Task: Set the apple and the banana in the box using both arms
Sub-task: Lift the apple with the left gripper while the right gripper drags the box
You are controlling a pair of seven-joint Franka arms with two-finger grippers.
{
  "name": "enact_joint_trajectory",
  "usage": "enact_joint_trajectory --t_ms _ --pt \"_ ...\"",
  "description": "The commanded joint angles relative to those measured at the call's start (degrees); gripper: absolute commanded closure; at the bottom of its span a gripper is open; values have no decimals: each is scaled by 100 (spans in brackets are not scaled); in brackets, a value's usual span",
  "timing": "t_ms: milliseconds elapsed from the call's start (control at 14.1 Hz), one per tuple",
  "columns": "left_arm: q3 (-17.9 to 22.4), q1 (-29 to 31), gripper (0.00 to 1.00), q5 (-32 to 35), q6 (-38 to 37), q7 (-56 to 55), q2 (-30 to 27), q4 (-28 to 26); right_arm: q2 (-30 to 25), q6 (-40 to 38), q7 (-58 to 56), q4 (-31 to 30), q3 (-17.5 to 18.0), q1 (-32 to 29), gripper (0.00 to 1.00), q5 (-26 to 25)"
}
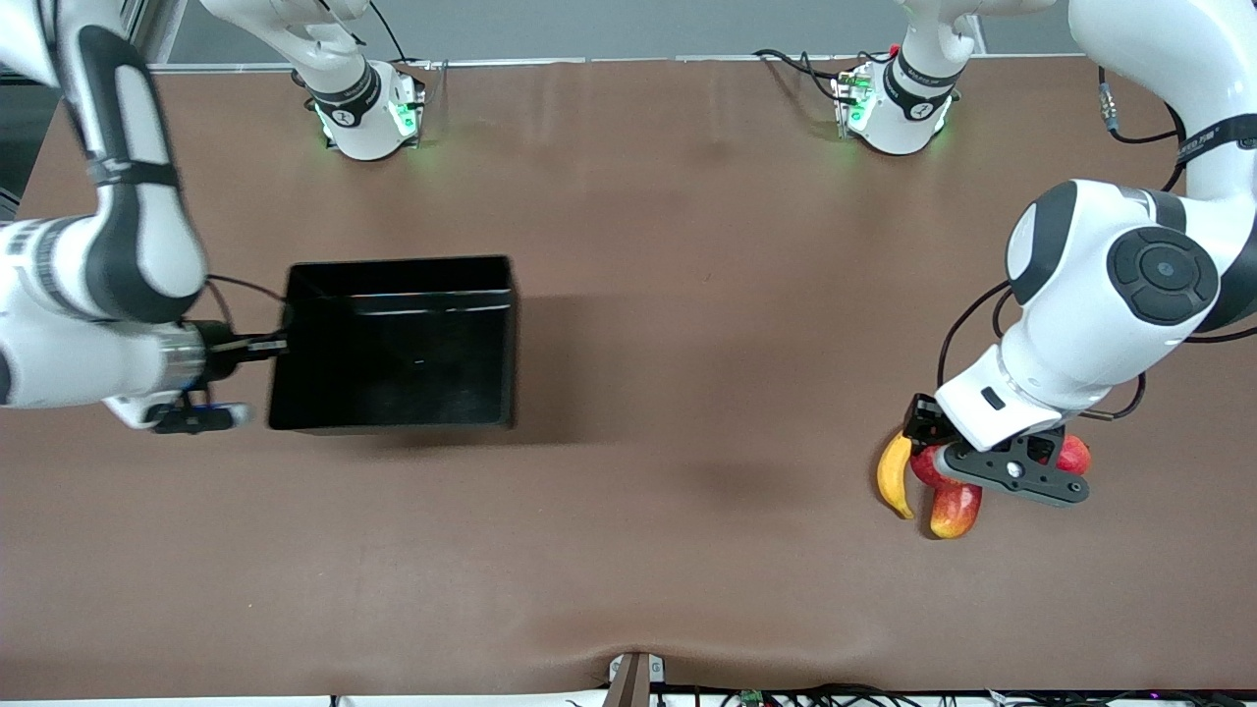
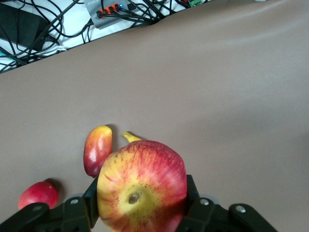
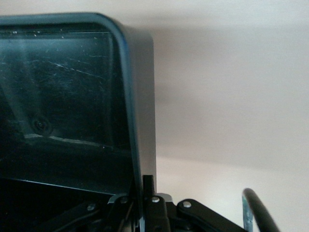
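My left gripper point(image 1: 933, 454) is shut on the apple point(image 1: 925, 469), which is red with yellow streaks. In the left wrist view the apple point(image 2: 142, 179) sits between the fingers point(image 2: 91, 198) of that gripper point(image 2: 140, 195), held well above the table. The yellow banana point(image 1: 894, 476) lies on the table beside it; only its tip point(image 2: 129, 137) shows in the left wrist view. The black box point(image 1: 398, 267) stands toward the right arm's end. My right gripper point(image 1: 278, 344) is shut on the box's end wall point(image 3: 140, 96), one finger point(image 3: 148, 188) outside it.
An oblong red-and-yellow fruit point(image 1: 955, 511) lies next to the banana and also shows in the left wrist view point(image 2: 97, 150). A plain red round fruit point(image 1: 1073, 455) lies under the left hand and also shows in the left wrist view point(image 2: 38, 193). Cables lie off the table's near edge point(image 2: 58, 19).
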Motion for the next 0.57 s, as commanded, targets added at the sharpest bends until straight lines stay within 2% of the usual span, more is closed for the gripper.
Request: enact_joint_trajectory --t_ms 0,142,355,497 --pt "-169 4 100 46 -271 -290 -296 -171 -112 137 785 -17 -56 630 100 248" --pt "-327 21 100 46 -508 -493 -375 -232 -60 575 1272 -52 -56 1244 100 248" --pt "-398 21 100 46 -624 -502 -708 -539 221 1181 1325 -61 -56 1887 100 318" --pt "-555 30 100 37 -624 -615 -884 -794 449 1543 1597 -114 -56 2178 100 695"
